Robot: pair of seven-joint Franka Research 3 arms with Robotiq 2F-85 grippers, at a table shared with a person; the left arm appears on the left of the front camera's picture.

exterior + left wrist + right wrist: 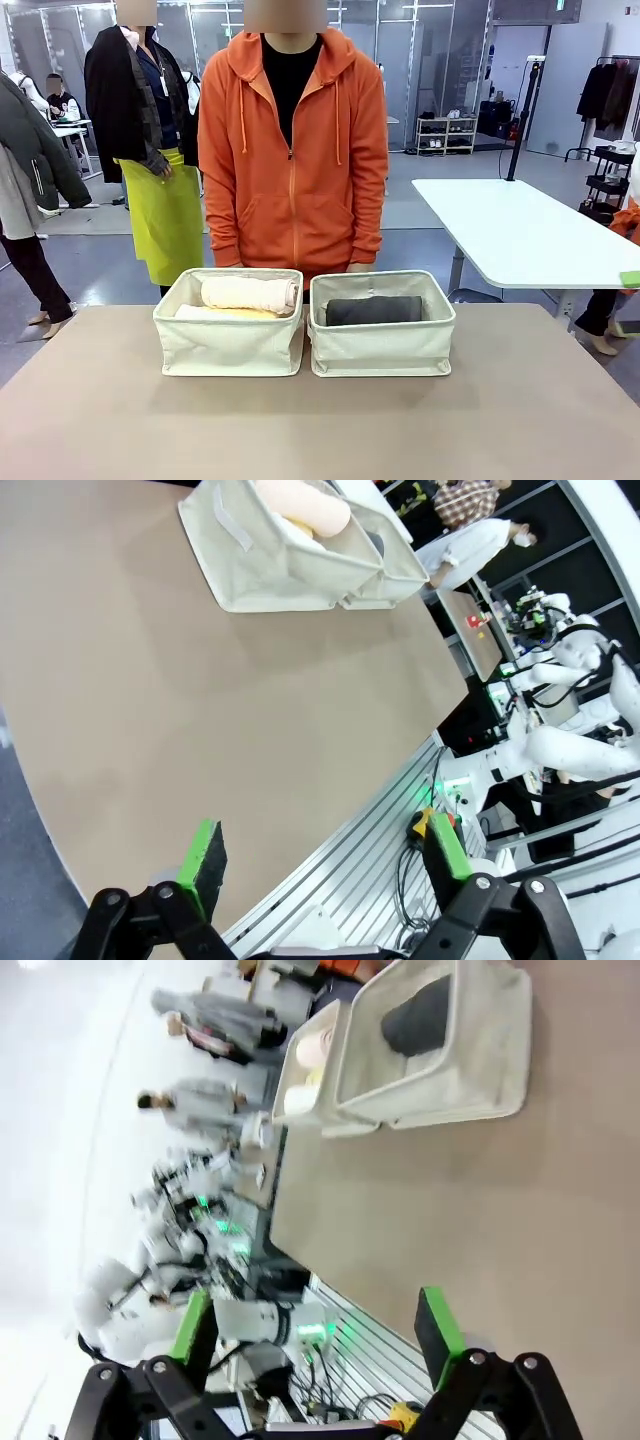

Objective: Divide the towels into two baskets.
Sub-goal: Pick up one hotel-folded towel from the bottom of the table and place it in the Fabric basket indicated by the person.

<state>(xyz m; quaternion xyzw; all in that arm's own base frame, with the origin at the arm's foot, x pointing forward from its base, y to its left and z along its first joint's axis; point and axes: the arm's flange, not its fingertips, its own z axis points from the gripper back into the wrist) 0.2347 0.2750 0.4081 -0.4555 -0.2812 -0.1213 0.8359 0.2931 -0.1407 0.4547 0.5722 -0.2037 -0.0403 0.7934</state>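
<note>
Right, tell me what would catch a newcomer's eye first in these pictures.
Two matching cream canvas baskets side by side mid-table: the left basket holds a pale pink-beige rolled towel lying over a pale yellow towel, the right basket a dark grey rolled towel. Close behind them stands a person in a bright orange hoodie.

Left gripper, jaws spread wide over the table edge; two cream baskets seen far ahead, pink-beige towel in the nearer.
</note>
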